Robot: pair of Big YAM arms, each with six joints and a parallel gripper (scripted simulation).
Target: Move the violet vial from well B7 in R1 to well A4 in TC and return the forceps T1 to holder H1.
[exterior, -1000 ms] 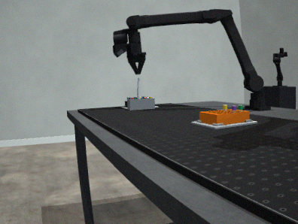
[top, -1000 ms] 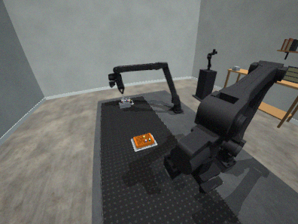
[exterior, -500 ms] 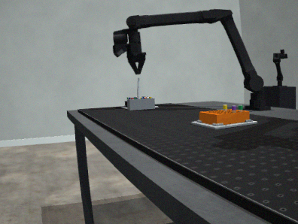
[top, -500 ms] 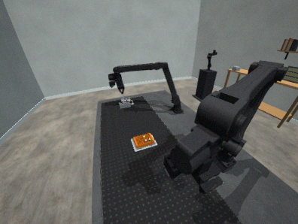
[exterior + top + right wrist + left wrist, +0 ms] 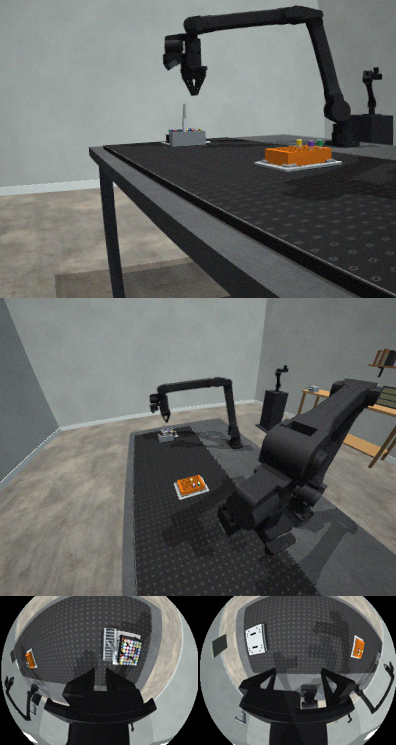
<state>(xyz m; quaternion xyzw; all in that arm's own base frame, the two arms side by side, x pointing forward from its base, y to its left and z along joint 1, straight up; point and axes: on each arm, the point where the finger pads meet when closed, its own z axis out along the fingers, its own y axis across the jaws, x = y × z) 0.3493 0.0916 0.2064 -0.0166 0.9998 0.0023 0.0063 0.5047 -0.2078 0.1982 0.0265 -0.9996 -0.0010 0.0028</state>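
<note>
Left gripper [image 5: 254,539] [image 5: 299,669] gapes empty; beyond the orange carrier [image 5: 185,486] [image 5: 295,158] [image 5: 358,643] [image 5: 30,658], the narrowly parted, empty right gripper [image 5: 166,420] [image 5: 195,93] [image 5: 100,669] could, descending misaligned, topple the forceps [image 5: 184,116].

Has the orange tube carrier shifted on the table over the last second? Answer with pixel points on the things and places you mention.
No, the orange tube carrier [image 5: 186,486] [image 5: 287,157] [image 5: 359,646] [image 5: 30,659] sits in the same spot relative to the table's edge [image 5: 129,508] [image 5: 165,220].
</note>
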